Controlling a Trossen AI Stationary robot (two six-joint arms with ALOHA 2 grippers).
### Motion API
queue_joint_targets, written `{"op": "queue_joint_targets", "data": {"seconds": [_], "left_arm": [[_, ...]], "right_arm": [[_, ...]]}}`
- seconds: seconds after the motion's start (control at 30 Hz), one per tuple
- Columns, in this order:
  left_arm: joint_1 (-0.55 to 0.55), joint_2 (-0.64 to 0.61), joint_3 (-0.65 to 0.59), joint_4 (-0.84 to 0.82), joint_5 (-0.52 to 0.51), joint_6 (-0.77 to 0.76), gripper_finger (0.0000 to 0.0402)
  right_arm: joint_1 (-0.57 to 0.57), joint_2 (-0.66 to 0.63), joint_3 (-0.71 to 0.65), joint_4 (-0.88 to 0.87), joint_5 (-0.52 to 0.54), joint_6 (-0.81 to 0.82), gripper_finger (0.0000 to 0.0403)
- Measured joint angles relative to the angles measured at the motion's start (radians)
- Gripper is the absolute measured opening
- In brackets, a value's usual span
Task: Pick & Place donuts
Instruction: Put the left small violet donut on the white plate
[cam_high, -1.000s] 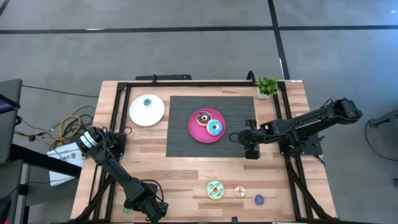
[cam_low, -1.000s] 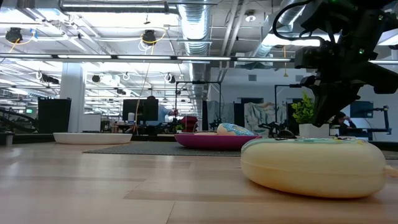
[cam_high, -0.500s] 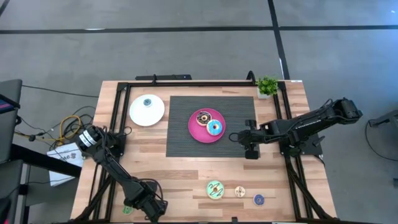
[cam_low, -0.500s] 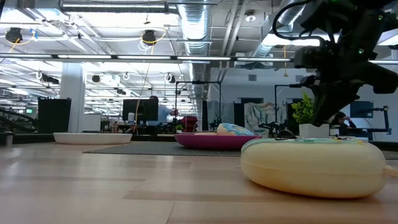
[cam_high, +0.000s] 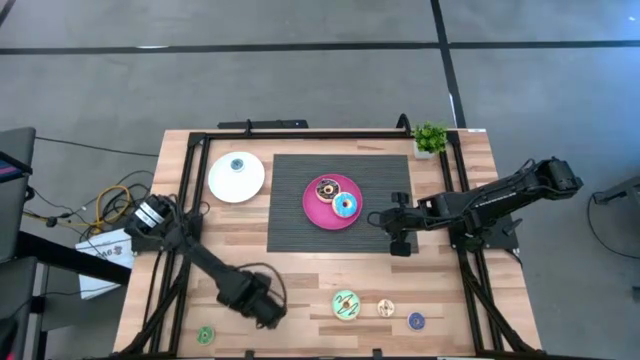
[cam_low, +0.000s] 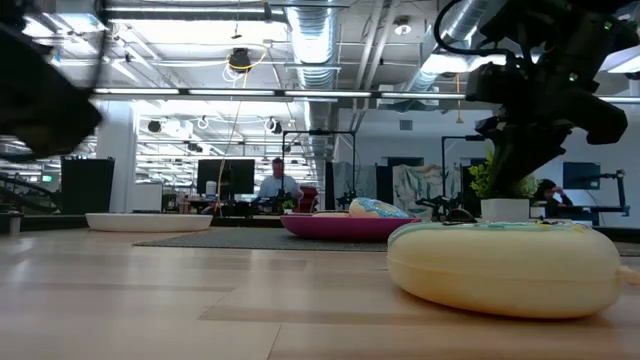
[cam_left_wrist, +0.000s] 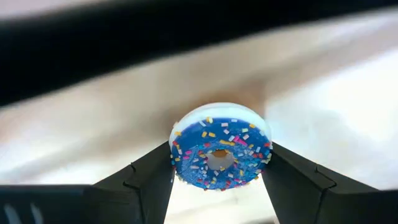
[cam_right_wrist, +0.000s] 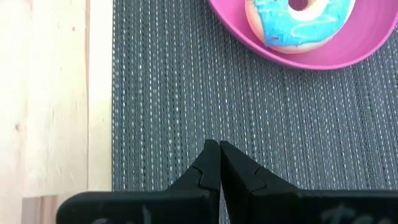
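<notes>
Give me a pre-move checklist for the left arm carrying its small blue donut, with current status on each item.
1. Left pincer holds the small blue donut between both fingers: ok.
2. Donut sits level in the grip: ok.
3. White plate has room, only one small donut on it: ok.
4. Right pincer is shut, empty, over the grey mat beside the pink plate: ok.
5. Clearance under the carried donut: cannot tell.
</notes>
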Motion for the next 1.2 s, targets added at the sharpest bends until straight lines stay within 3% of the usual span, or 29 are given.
{"op": "queue_joint_targets", "data": {"seconds": [0.3, 0.67, 0.83, 1.0, 1.2], "left_arm": [[0.238, -0.043, 0.0, -0.162, -0.095, 0.386, 0.0217], [0.733, -0.168, 0.002, -0.172, -0.289, 1.0, 0.0217], [0.959, -0.223, 0.002, -0.176, -0.319, 1.23, 0.0217], [1.163, -0.229, 0.002, -0.176, -0.32, 1.381, 0.0217], [1.322, -0.225, -0.002, -0.163, -0.331, 1.468, 0.0217]], "right_arm": [[0.0, 0.003, 0.0, 0.09, 0.0, 0.001, 0.0001], [-0.004, 0.003, 0.0, 0.209, 0.002, 0.01, 0.0001], [-0.033, 0.003, 0.0, 0.233, 0.002, 0.118, 0.0001], [-0.077, 0.003, 0.0, 0.233, 0.003, 0.213, 0.0001], [-0.128, 0.003, 0.0, 0.233, 0.004, 0.32, 0.0001]]}}
